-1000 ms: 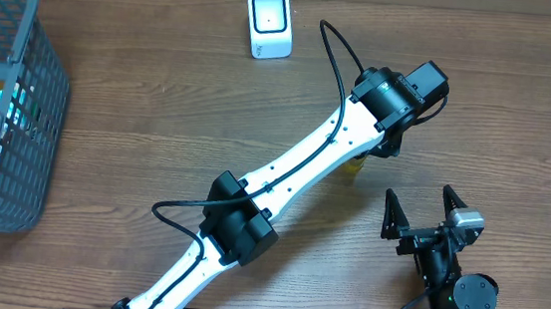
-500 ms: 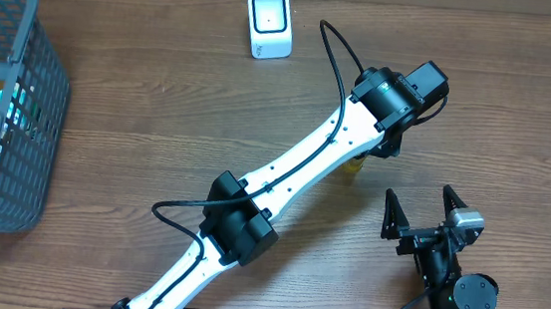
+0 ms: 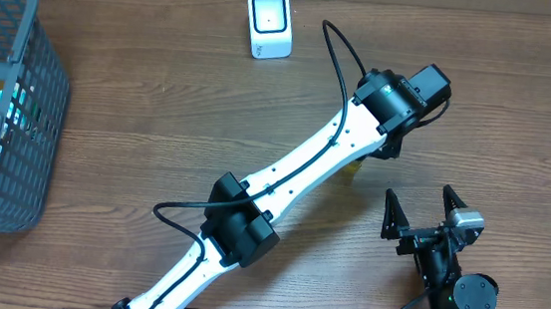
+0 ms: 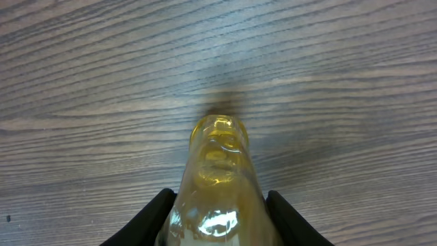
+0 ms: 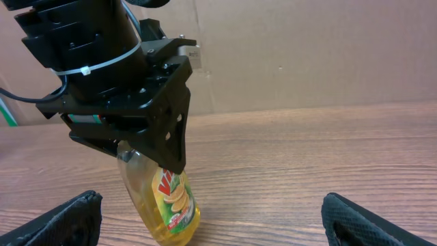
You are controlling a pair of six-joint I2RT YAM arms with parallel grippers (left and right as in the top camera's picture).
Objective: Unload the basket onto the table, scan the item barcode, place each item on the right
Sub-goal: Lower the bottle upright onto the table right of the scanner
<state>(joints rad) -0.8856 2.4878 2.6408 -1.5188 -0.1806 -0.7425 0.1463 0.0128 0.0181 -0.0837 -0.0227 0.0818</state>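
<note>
The item is a clear bottle of yellow dish soap (image 5: pixel 171 205) with a red and green label, tilted, its base at or just above the wood. My left gripper (image 4: pixel 220 208) is shut on the bottle's upper body, and the bottle (image 4: pixel 218 171) points away from the camera. From overhead only a yellow sliver of the bottle (image 3: pixel 354 167) shows under the left wrist (image 3: pixel 400 100). The white barcode scanner (image 3: pixel 270 24) stands at the table's far edge, left of the bottle. My right gripper (image 3: pixel 418 202) stands open and holds nothing, near the front edge.
A grey mesh basket (image 3: pixel 26 143) holding packaged goods sits at the left edge. The left arm (image 3: pixel 294 171) stretches diagonally across the table's middle. A brown cardboard wall (image 5: pixel 307 55) backs the table.
The left wrist with the bottle has shifted a hair to the right. The right arm has not moved.
</note>
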